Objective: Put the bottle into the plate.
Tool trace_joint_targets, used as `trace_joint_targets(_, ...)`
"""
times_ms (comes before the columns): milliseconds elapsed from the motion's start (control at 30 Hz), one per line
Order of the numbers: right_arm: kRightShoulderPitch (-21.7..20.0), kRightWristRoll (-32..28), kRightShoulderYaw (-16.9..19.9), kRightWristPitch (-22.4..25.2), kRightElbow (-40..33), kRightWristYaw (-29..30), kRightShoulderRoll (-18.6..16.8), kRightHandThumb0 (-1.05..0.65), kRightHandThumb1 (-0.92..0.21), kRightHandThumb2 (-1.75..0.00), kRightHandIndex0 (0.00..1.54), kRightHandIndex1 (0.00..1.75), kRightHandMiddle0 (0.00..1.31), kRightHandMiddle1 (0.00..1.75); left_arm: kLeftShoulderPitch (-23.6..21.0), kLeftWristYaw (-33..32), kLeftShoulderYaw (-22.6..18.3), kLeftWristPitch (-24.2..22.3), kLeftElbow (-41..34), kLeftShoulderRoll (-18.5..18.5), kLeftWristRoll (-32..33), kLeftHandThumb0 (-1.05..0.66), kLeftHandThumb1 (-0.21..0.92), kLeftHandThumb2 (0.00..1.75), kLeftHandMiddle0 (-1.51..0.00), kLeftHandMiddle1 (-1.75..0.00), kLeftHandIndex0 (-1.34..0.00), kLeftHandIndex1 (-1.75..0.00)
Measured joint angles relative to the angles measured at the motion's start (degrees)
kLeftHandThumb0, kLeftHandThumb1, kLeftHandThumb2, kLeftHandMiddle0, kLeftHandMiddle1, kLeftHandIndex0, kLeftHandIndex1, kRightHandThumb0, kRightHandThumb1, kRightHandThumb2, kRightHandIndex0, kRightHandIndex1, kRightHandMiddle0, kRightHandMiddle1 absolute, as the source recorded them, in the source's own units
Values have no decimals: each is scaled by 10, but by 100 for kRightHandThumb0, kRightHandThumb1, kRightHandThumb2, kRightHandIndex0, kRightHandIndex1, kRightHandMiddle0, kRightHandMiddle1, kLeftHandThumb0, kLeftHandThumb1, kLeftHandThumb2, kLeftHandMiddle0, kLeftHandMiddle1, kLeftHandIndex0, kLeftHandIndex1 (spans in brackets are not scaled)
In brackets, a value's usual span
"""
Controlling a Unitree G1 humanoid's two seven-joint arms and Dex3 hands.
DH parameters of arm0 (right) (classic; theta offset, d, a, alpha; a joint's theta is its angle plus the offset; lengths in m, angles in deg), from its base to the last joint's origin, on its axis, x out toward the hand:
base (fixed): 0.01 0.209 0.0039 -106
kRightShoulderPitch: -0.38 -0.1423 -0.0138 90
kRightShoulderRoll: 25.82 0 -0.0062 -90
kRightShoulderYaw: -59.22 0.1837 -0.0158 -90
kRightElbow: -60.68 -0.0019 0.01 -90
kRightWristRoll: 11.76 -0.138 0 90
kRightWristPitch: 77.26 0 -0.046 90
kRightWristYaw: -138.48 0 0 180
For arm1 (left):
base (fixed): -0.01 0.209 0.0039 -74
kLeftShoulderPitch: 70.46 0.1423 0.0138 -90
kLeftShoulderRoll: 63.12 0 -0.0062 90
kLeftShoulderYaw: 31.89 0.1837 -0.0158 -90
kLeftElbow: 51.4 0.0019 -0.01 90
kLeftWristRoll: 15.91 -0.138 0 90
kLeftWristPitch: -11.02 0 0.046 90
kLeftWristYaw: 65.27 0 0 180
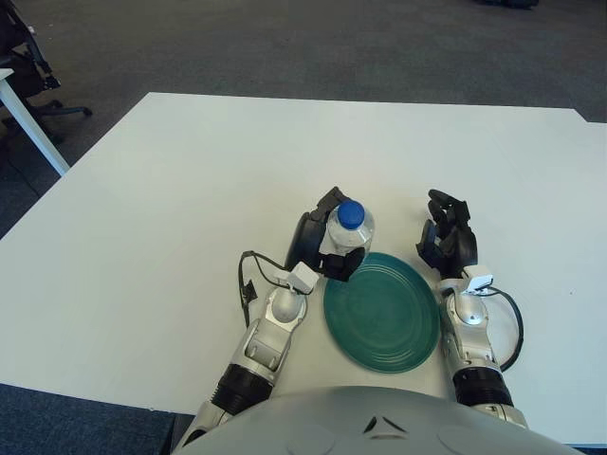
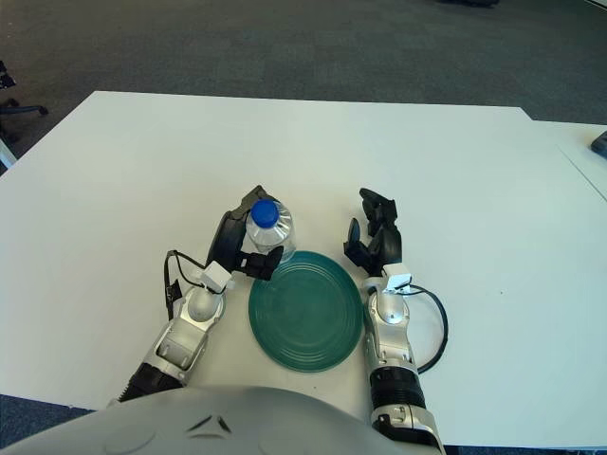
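Note:
A clear plastic bottle (image 1: 351, 229) with a blue cap stands upright in my left hand (image 1: 327, 245), whose dark fingers are shut around its body. The bottle is at the far left rim of the dark green plate (image 1: 381, 309), over its edge. The plate lies on the white table near my body. My right hand (image 1: 448, 242) shows just right of the plate, fingers spread and holding nothing. In the right eye view the bottle (image 2: 266, 228) and plate (image 2: 305, 309) show the same way.
The white table (image 1: 190, 190) stretches wide to the left and far side. Dark carpet lies beyond its far edge. A chair base and a white table leg (image 1: 33, 123) show at the far left. Cables loop from both wrists.

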Motion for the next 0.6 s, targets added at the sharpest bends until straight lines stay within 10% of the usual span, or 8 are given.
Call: trace_joint_targets(600, -6, 7, -1, 0, 7, 12, -1, -42, -82, -81, 46, 33, 1, 101, 27, 12, 10, -45, -56, -5, -32, -6, 20, 146, -125, -175, -106, -175)
